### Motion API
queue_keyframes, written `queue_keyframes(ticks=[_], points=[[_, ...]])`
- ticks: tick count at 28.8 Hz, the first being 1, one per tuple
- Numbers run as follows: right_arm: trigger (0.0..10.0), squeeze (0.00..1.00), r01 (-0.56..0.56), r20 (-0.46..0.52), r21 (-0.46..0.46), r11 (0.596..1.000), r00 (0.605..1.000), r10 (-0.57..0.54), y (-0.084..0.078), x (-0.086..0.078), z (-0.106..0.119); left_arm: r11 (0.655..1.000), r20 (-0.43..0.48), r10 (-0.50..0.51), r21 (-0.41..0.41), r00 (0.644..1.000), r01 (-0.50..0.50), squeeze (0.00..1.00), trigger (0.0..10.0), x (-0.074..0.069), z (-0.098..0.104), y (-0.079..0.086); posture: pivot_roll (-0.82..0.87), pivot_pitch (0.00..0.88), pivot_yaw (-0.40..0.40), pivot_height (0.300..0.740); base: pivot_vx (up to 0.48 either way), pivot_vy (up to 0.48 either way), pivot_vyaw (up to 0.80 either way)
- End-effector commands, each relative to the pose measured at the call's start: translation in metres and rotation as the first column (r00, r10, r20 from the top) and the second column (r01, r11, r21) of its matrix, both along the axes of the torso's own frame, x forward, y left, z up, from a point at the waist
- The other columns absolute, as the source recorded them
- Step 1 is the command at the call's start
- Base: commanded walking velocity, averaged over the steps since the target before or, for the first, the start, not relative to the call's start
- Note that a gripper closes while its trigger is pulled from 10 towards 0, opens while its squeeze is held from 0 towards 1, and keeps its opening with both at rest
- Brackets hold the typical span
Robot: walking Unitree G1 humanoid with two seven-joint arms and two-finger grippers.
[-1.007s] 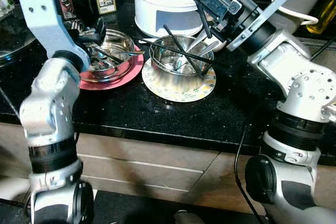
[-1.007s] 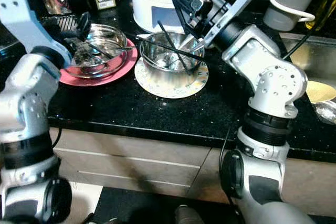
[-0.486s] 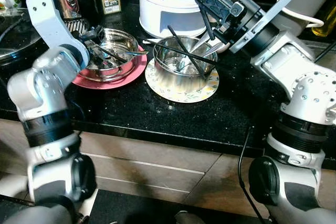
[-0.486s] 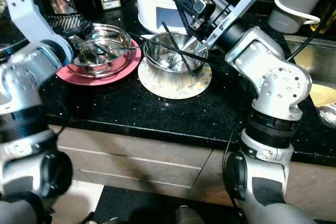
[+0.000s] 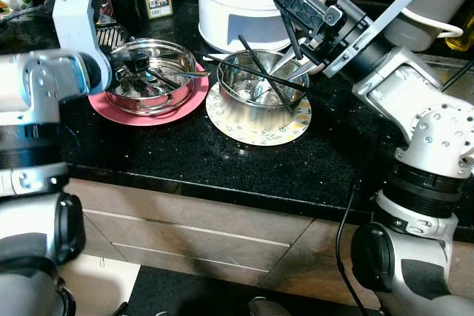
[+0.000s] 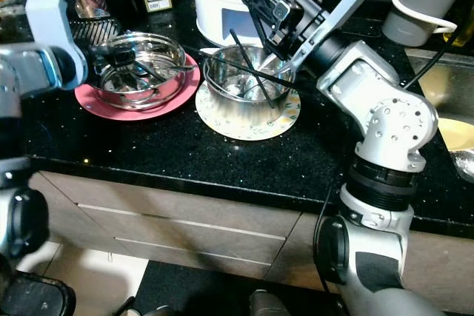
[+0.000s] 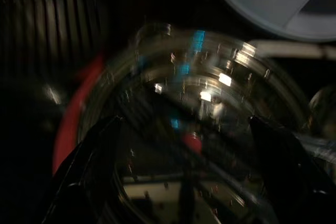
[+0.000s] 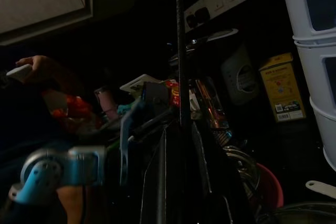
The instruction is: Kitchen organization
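The right tool [image 5: 296, 7], clamped on one black chopstick [image 5: 280, 5], hangs above the right steel bowl [image 5: 259, 86], which holds more chopsticks and a spoon on a floral plate [image 5: 258, 123]. The left tool [image 5: 141, 53], fingers apart, has come down into the left steel bowl [image 5: 152, 83] of cutlery on its pink plate [image 5: 148, 105], far left on the bench [image 5: 222, 160]; sorting looks unfinished

Left bowl [image 5: 152, 66] on plate [image 5: 148, 103], right bowl [image 5: 255, 86] on mat [image 5: 255, 129].
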State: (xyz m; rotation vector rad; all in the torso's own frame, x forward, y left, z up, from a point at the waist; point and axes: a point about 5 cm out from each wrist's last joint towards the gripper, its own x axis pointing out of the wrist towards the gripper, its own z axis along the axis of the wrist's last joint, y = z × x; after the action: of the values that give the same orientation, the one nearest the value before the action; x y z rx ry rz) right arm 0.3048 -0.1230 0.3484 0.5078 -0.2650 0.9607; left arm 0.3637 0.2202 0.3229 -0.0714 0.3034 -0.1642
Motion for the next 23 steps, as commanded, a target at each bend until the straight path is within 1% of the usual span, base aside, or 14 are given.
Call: queue_keyframes(ticks=[1, 4, 8, 10, 12, 13, 16, 17, 20, 23], points=[[10.0, 0.00, -0.005, 0.008, -0.007, 1.000, 1.000, 0.005, 0.001, -0.004, 0.000, 0.999, 0.006, -0.002, 0.032, 1.000, 0.002, 0.00, 10.0, 0.002, 0.004, 0.003, 0.04, 0.111, -0.043, 0.740, 0.000, 0.000, 0.00], [10.0, 0.00, -0.007, 0.006, -0.003, 1.000, 1.000, 0.007, 0.001, -0.004, 0.000, 0.999, 0.038, -0.016, 0.037, 0.999, 0.015, 0.00, 10.0, 0.005, 0.017, 0.004, 0.05, 0.113, -0.044, 0.740, 0.000, 0.000, 0.00], [10.0, 0.00, -0.010, 0.005, -0.003, 1.000, 1.000, 0.010, 0.002, -0.004, 0.000, 0.999, 0.029, -0.042, 0.013, 0.999, 0.042, 0.00, 10.0, 0.010, 0.020, 0.002, 0.04, 0.115, -0.046, 0.740, 0.000, 0.000, 0.00], [10.0, 0.00, -0.010, 0.006, -0.006, 1.000, 1.000, 0.010, 0.002, -0.004, 0.001, 0.998, 0.013, -0.053, -0.018, 0.998, 0.054, 0.00, 10.0, 0.013, 0.017, 0.000, 0.04, 0.118, -0.047, 0.740, 0.000, 0.000, 0.00], [10.0, 0.00, -0.010, 0.005, -0.009, 1.000, 1.000, 0.010, 0.002, -0.004, 0.001, 0.996, 0.003, -0.054, -0.072, 0.999, 0.054, 0.00, 10.0, 0.019, 0.013, -0.002, 0.03, 0.122, -0.049, 0.740, 0.000, 0.000, 0.00], [10.0, 0.00, -0.009, 0.005, -0.010, 1.000, 1.000, 0.009, 0.002, -0.005, 0.002, 0.995, 0.002, -0.055, -0.081, 0.998, 0.055, 0.00, 10.0, 0.020, 0.013, -0.002, 0.03, 0.122, -0.049, 0.740, 0.000, 0.000, 0.00], [10.0, 0.00, -0.008, 0.003, -0.014, 1.000, 1.000, 0.008, 0.002, -0.005, 0.002, 0.985, -0.026, -0.052, -0.169, 0.998, 0.047, 0.00, 10.0, 0.028, 0.005, -0.009, 0.02, 0.125, -0.050, 0.740, 0.000, 0.000, 0.00], [10.0, 0.00, -0.008, 0.003, -0.014, 1.000, 1.000, 0.008, 0.002, -0.005, 0.002, 0.981, -0.036, -0.054, -0.186, 0.998, 0.046, 0.00, 10.0, 0.030, 0.003, -0.011, 0.02, 0.125, -0.050, 0.740, 0.000, 0.000, 0.00], [10.0, 0.00, -0.007, 0.002, -0.020, 1.000, 1.000, 0.007, 0.002, -0.006, 0.002, 0.976, -0.078, -0.068, -0.212, 0.995, 0.050, 0.00, 10.0, 0.035, -0.008, -0.020, 0.02, 0.130, -0.050, 0.740, 0.000, 0.000, 0.00], [10.0, 0.00, -0.005, 0.001, -0.024, 1.000, 1.000, 0.005, 0.002, -0.006, 0.002, 0.974, -0.098, -0.080, -0.220, 0.992, 0.057, 0.00, 10.0, 0.036, -0.012, -0.023, 0.02, 0.133, -0.050, 0.740, 0.000, 0.000, 0.00]])
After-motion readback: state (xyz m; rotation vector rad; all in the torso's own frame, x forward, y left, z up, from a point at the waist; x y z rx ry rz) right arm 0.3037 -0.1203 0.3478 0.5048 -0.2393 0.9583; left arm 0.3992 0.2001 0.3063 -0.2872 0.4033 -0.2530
